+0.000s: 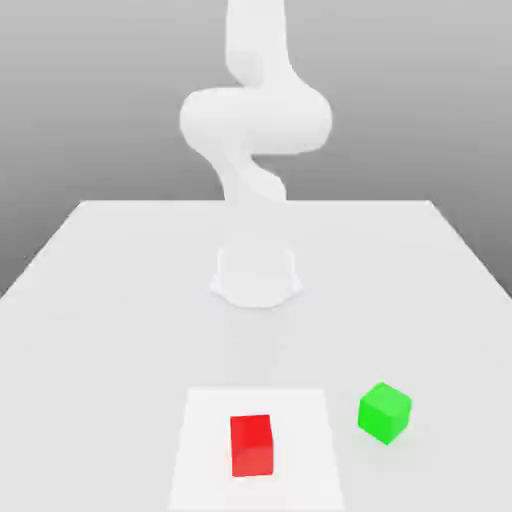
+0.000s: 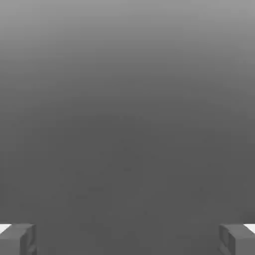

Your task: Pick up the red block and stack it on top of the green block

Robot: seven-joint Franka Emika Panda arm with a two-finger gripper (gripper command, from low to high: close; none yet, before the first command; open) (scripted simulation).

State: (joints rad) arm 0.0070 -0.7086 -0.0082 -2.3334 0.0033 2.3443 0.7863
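Gripper (image 2: 127,239) jaws spread wide, nothing between them, just grey floor. Red block (image 1: 251,445) sat on the table (image 1: 100,300), well away from those jaws, green block (image 1: 385,411) just beside it.

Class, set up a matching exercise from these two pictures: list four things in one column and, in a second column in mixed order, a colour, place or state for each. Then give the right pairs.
Things:
1. red block
2. green block
3. gripper
4. table

Descriptions:
A. wide apart fingers, nothing between them
B. white surface bearing both cubes
C. lies on a paler square patch, nearest the exterior view's lower edge
D. sits turned at an angle, toward the exterior view's right of the other cube

Pairs: 1-C, 2-D, 3-A, 4-B
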